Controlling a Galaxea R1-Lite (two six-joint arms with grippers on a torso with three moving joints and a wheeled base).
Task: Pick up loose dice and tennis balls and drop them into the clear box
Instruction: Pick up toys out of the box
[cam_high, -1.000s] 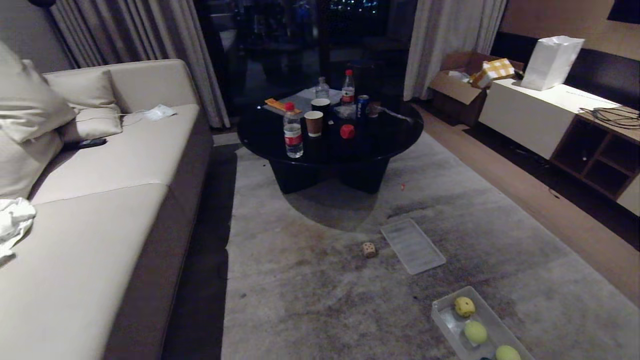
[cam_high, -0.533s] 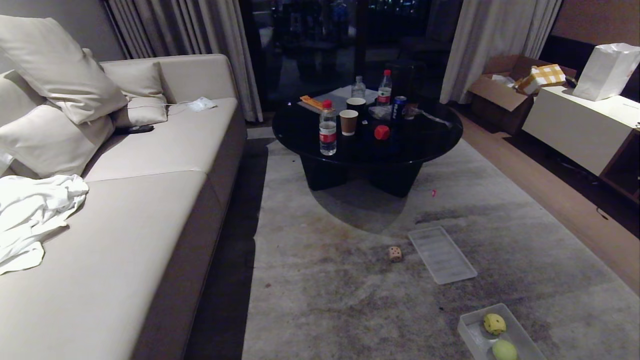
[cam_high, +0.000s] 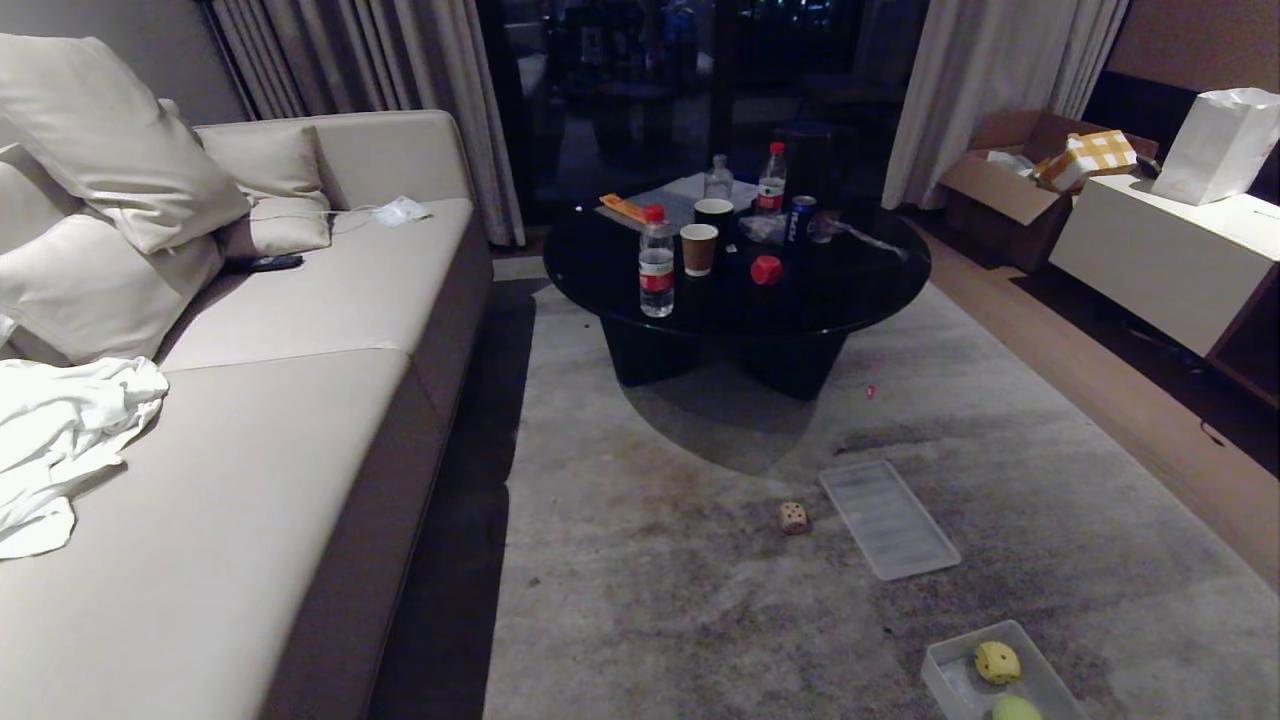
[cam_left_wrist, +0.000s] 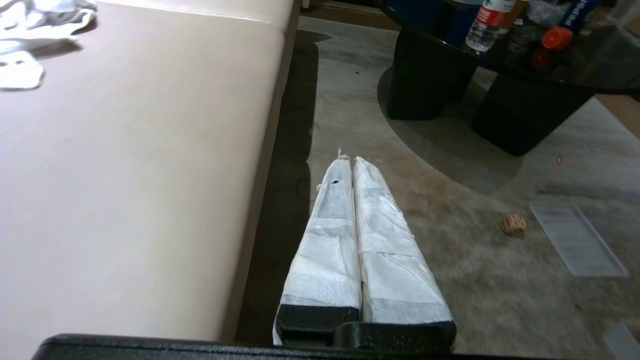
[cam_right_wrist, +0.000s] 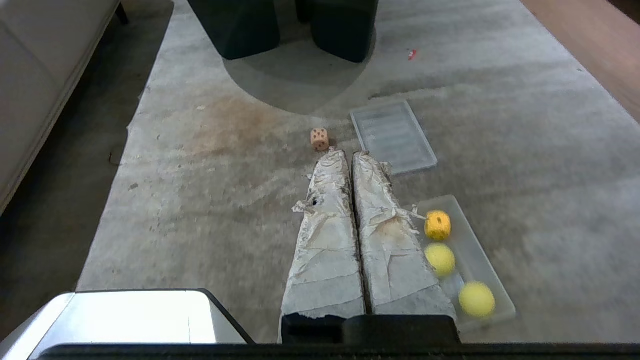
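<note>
my left gripper and right gripper are both pressed closed, holding nothing. beige die sits loose on the rug at lower centre of the head view, just beside the ribbed lid. clear box at lower right holds a yellow die and two tennis balls.

The left tool ends in two long tapered fingers swathed in clean white tape above a black textured mount. The right tool wears greyer, crumpled tape, frayed at its edges and stained brown, beside a pale rounded housing.
</note>
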